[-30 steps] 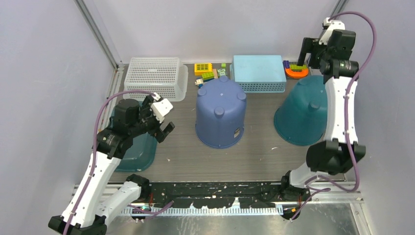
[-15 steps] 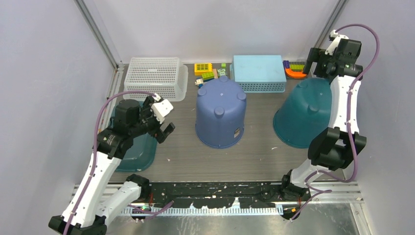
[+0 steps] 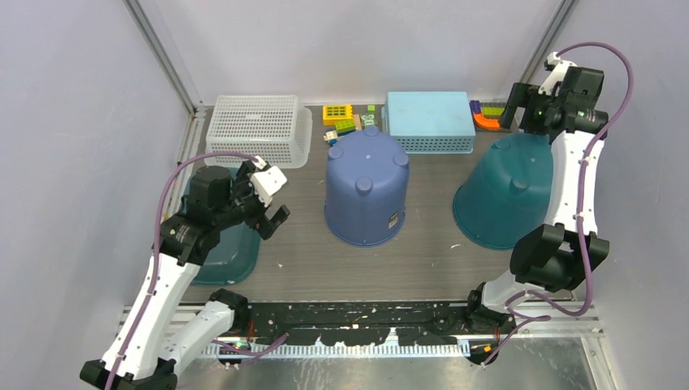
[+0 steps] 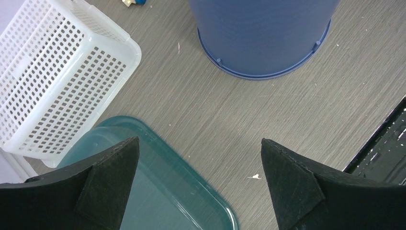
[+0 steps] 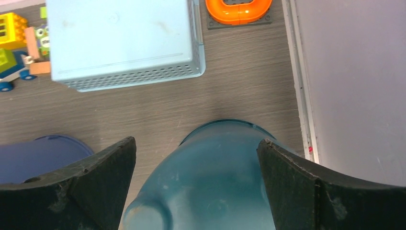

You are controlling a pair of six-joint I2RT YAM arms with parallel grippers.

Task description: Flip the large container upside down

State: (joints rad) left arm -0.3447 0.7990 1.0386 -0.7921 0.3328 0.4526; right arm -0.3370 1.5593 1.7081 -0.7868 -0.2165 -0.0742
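Note:
The large container [image 3: 500,191] is a dark teal bucket at the table's right, standing mouth down with its footed bottom up. My right gripper [image 3: 524,110] hangs open above its far edge and touches nothing. In the right wrist view the container [image 5: 215,182] fills the space below the spread jaws of the right gripper [image 5: 196,140]. My left gripper [image 3: 264,203] is open at the left, over the near corner of a shallow teal tub [image 3: 227,248]. In the left wrist view nothing lies between the jaws of the left gripper [image 4: 198,141] but the tub's rim [image 4: 158,191] and bare table.
A blue bucket [image 3: 366,187] stands bottom up in the middle, also ahead of the left gripper [image 4: 263,33]. At the back stand a white mesh basket [image 3: 258,128], toy blocks [image 3: 341,118], an overturned light blue basket [image 3: 429,120] and an orange arch toy [image 3: 491,118]. The frame rail runs close on the right.
My right gripper has come down a little, staying open. The left arm has barely moved.

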